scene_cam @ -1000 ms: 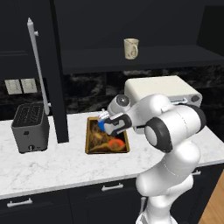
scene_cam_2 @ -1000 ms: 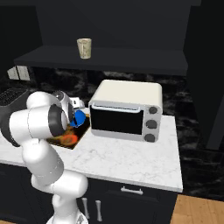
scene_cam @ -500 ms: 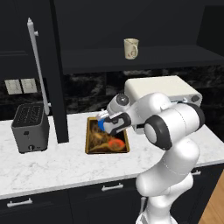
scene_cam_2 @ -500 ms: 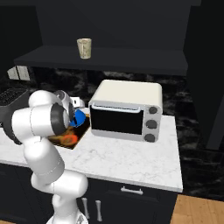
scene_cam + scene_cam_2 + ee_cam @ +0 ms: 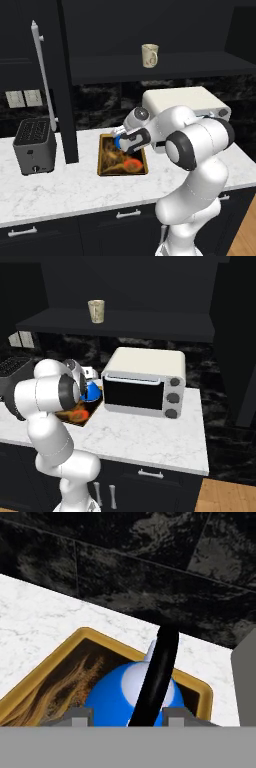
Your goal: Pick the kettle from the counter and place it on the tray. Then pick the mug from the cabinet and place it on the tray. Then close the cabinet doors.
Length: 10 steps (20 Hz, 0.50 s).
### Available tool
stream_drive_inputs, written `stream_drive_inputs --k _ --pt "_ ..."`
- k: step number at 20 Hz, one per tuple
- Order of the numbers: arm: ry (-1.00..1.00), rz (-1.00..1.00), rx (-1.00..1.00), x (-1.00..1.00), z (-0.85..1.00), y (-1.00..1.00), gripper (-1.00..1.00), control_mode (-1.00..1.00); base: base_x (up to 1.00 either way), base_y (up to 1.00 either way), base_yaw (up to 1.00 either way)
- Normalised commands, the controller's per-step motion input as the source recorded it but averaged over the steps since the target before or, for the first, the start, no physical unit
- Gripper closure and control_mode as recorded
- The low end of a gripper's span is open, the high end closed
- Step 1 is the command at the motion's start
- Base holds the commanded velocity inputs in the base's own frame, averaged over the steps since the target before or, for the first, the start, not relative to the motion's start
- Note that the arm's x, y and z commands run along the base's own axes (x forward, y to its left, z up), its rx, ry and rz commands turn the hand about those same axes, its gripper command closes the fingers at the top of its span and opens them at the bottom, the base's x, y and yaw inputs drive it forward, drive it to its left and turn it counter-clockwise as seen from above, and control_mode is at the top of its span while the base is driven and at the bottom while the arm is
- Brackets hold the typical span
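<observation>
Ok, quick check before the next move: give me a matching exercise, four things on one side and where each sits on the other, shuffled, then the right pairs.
Things:
1. kettle
2. mug
3. toaster
4. toaster oven

Places:
A. on the cabinet shelf
B. on the counter, left of the tray
C. on the tray
D. on the counter, right of the tray

Pairs: 1-C, 2-A, 3-B, 4-D

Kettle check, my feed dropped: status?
Fingers astride kettle handle, grip uncertain. Kettle over tray. Mug on cabinet shelf. Nothing in the way.
</observation>
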Motion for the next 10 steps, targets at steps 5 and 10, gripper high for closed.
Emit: stream_drive_inputs --k 5,10 --pt "-0.04 0.00 0.02 -0.01 0.22 0.00 -1.00 -1.00 0.00 0.00 0.00" --pt "-0.03 0.00 0.05 -0.17 0.23 0.00 -1.00 -1.00 0.00 0.00 0.00"
